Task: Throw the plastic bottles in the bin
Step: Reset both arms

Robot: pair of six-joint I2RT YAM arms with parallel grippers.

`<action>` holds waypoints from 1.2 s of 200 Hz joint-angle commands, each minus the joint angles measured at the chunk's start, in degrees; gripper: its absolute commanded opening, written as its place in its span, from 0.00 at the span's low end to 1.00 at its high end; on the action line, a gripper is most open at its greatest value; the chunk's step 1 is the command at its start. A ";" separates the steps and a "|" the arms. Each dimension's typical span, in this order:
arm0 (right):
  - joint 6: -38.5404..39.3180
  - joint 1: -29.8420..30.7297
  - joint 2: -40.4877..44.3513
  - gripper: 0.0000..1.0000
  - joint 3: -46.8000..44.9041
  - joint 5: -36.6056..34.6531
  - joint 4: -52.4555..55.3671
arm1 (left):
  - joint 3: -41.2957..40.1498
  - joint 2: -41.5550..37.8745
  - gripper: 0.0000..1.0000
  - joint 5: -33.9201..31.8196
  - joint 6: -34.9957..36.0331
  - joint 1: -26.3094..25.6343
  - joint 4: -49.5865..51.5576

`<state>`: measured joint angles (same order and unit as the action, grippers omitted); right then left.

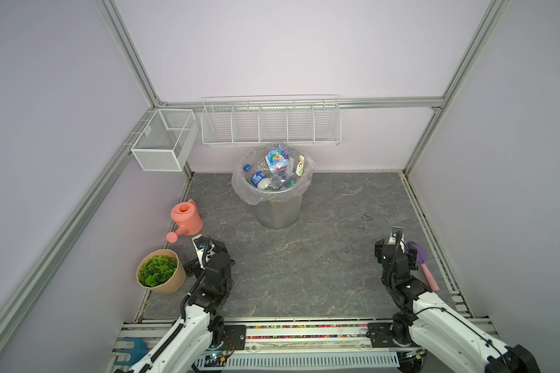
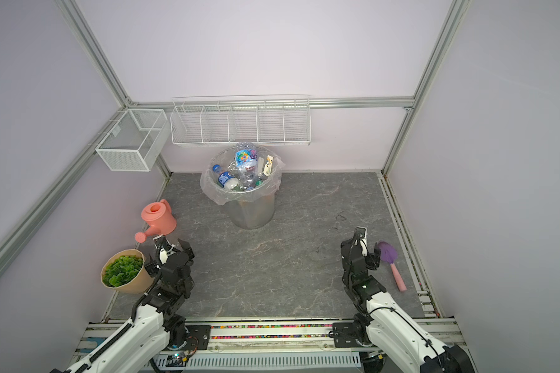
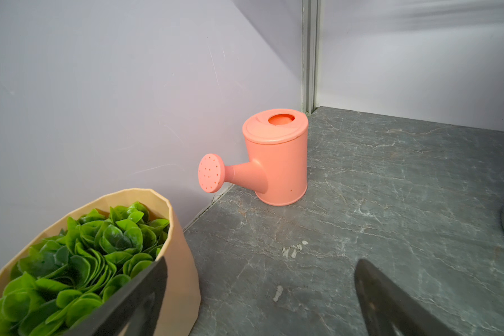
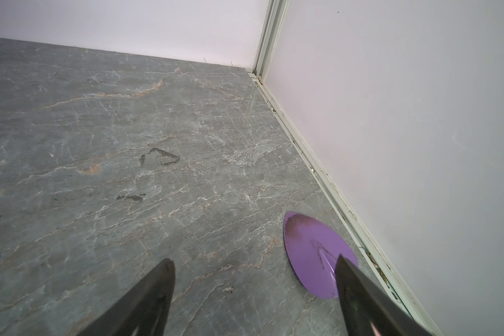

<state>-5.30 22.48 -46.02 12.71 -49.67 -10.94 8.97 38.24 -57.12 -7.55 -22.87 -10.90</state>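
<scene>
No word, brand or number can be read in any view. In both top views, inside the round grey bin lined with a clear bag [image 1: 278, 214], the clear plastic bottle with a blue cap [image 2: 225, 179] carries a blue label [image 1: 256, 179] whose white lettering is too small to make out, a crushed clear bottle's many-coloured label [image 1: 275, 157] shows only blotches, and a cream label [image 1: 300, 166] bears a dark curved mark. The small white tag [image 1: 147, 130] on the white mesh basket [image 1: 156, 158] is unreadable too.

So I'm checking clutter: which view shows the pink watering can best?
The left wrist view: the watering can stands close, spout and lid clear. Both top views show it small, overhead; the right wrist view misses it.
</scene>
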 commanded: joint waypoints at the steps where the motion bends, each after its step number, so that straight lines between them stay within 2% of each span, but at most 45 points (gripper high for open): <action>1: 2.25 -0.97 -1.87 0.88 -1.11 0.67 -7.43 | -1.21 -0.01 1.00 -0.55 1.82 0.32 -5.33; 55: 6.21 -1.64 -7.29 0.88 -2.10 4.99 -18.30 | -2.03 0.28 1.00 -0.44 2.28 0.35 -8.95; 110: 10.10 -1.71 -10.29 0.88 -5.35 7.45 -30.82 | -2.43 6.48 1.00 -3.35 1.94 1.04 -16.86; 176: 12.56 -1.77 -14.40 0.88 -8.22 10.07 -42.67 | -4.77 8.62 1.00 -1.42 3.25 3.14 -25.40; 240: 14.72 -1.85 -24.17 0.88 -8.27 10.03 -55.38 | -5.55 11.73 1.00 1.72 2.46 6.04 -30.54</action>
<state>6.94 20.97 -67.44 5.26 -39.88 -57.32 4.16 48.49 -56.90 -5.10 -17.80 -37.36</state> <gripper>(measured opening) 0.884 0.995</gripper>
